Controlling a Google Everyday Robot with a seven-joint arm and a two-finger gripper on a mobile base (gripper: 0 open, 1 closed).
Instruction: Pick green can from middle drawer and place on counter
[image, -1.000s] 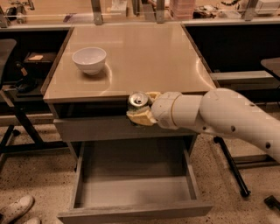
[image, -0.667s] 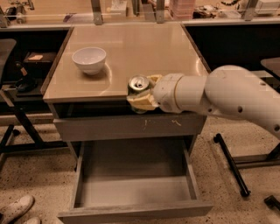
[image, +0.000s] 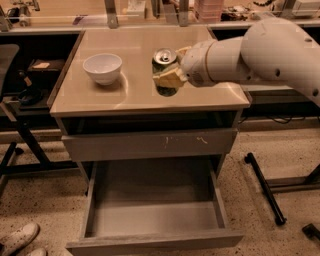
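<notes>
The green can (image: 164, 63) with its silver top stands upright over the middle of the tan counter (image: 100, 97), its base held well above the surface. My gripper (image: 170, 67) comes in from the right on a white arm and is shut on the can, one pale finger (image: 165, 78) in front of it and one behind it. The middle drawer (image: 152, 215) is pulled out below the cabinet and its grey floor is bare.
A white bowl (image: 102, 68) sits on the counter to the left of the can. A grey drawer front with pale scratches (image: 150, 144) is shut above the open drawer. A chair base (image: 265, 185) stands on the floor at the right, shoes (image: 20, 240) at the lower left.
The gripper has carried the can up and back from the counter's front edge to over the middle of the counter.
</notes>
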